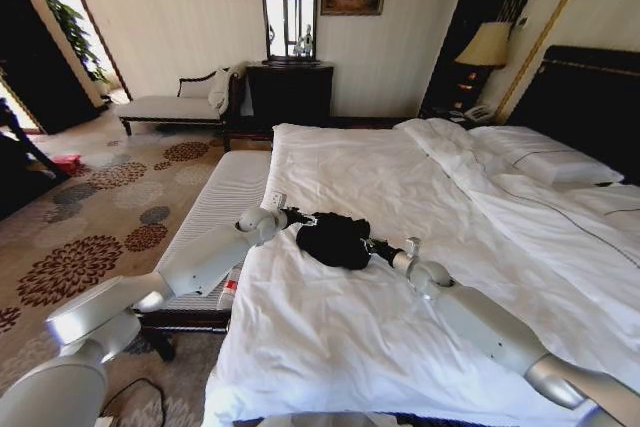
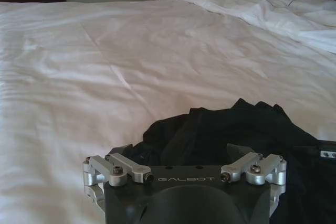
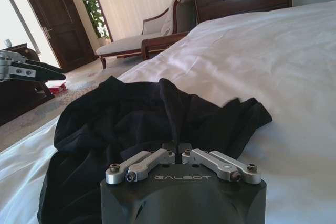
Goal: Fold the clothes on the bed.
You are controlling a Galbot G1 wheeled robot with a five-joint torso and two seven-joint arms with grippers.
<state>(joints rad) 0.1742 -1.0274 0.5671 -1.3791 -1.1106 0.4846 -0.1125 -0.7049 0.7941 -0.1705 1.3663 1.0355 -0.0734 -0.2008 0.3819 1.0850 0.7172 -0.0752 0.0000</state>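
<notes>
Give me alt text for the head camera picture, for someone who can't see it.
A crumpled black T-shirt lies on a white-sheeted bed, with the left gripper at one side of it and the right gripper at the other. A ribbed bench stands beside the bed.

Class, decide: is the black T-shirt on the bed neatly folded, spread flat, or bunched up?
Bunched up. The black T-shirt sits in a rumpled heap with irregular creases on the bed, between the left gripper and right gripper.

Left end effector [image 2: 181,156], fingers spread, at crumpled black T-shirt [image 2: 236,129] on white bed [image 2: 105,77]
</notes>
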